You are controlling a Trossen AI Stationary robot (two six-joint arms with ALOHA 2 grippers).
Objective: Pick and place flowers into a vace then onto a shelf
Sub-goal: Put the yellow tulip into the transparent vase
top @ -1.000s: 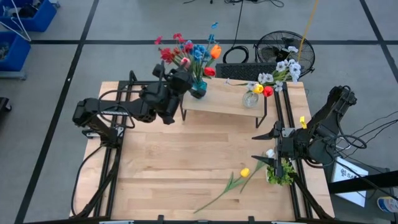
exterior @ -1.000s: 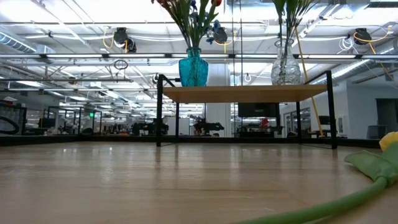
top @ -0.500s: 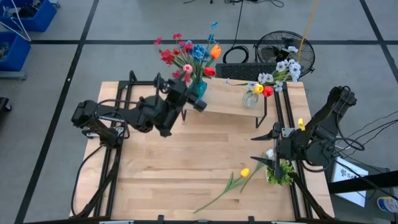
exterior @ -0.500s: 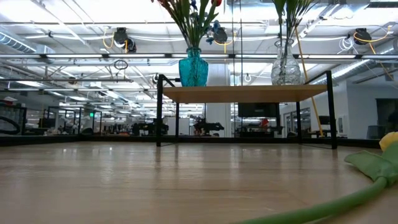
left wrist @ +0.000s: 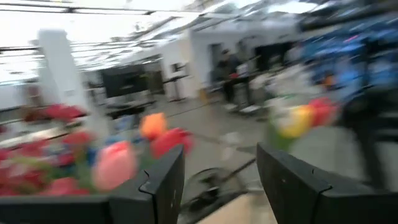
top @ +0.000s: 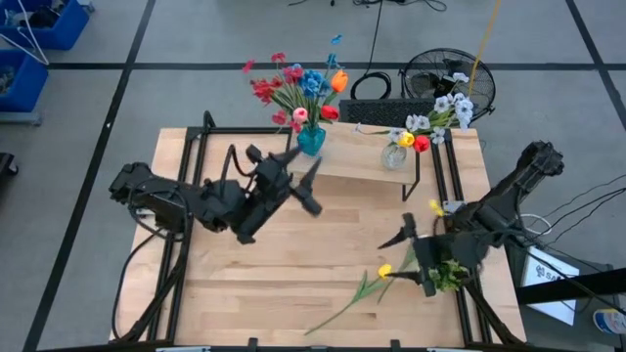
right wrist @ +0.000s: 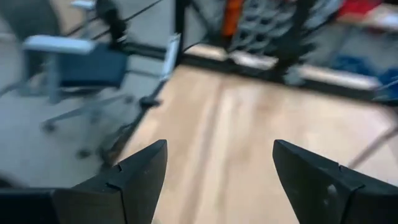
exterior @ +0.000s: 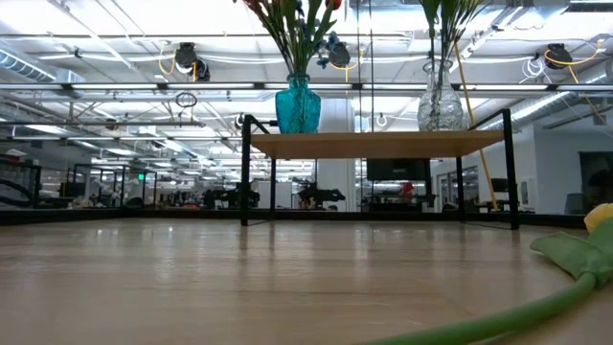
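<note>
On the shelf (top: 362, 161), two vases hold flowers while both hands hang free of them.
A teal vase (top: 310, 142) stands at the shelf's left end, filled with red, pink, blue and orange flowers (top: 293, 86); a clear glass vase (top: 394, 156) stands toward the right end with white, yellow and red blossoms (top: 437, 115). In the low view both vases stand upright on the board, well apart. One yellow flower (top: 370, 286) on a long green stem lies flat on the table (top: 274, 274), near its right front. The left hand (top: 305, 186) hovers over the table just in front of the teal vase, fingers spread wide, gripping nothing. The right hand (top: 403, 259) is near the lying flower's bloom, fingers wide apart and empty, beside a bushy green clump (top: 442, 276).
</note>
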